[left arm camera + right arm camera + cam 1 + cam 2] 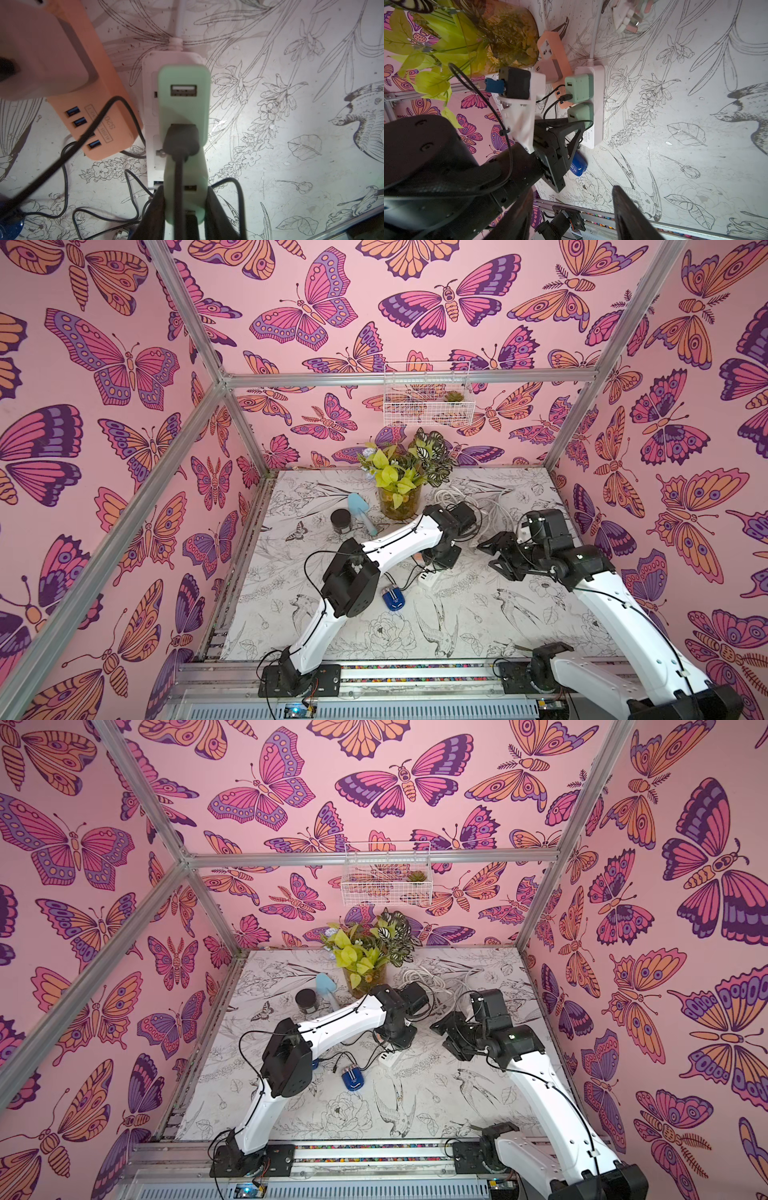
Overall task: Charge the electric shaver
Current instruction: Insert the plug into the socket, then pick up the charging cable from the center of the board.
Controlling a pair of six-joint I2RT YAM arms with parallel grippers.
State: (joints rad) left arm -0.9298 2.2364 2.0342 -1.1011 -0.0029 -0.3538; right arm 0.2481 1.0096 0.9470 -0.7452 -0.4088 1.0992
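Lying on the bird-printed surface [478,626], the blue oval electric shaver [392,599] is near the white power strip [598,108], where a black cable [180,143] enters one mint-green adapter [580,87]. Left fingers [154,212] clasp the other mint-green adapter [581,113]; right fingers [627,212] stand wide, empty.

Both top views bright & evenly lit, w/ fisheye bending at edges. Left wrist view dim, one bright pool w/ glare on table [280,166]; black cable [178,187] blurred up close.

I see a vase [400,502] of leaves near the back wall [291,364]. A blue scoop [359,507] lies between it and a black jar [341,521].
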